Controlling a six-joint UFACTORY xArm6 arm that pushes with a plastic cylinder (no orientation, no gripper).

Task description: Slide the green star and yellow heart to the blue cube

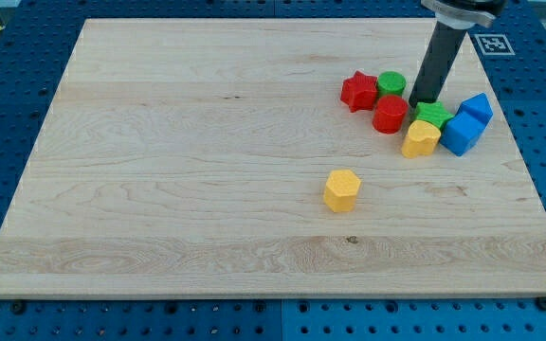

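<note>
The green star (433,116) sits at the view's right, touching the yellow heart (421,138) just below it. The blue cube (461,134) lies right beside both, on their right. My tip (419,101) is at the green star's upper left edge, between it and the green cylinder (391,83). The rod rises toward the view's top right.
A red star (358,91) and a red cylinder (389,114) sit left of the cluster. A second blue block (478,107) lies above the blue cube. A yellow hexagonal block (342,189) stands alone lower down. The wooden board (159,170) rests on a blue pegboard.
</note>
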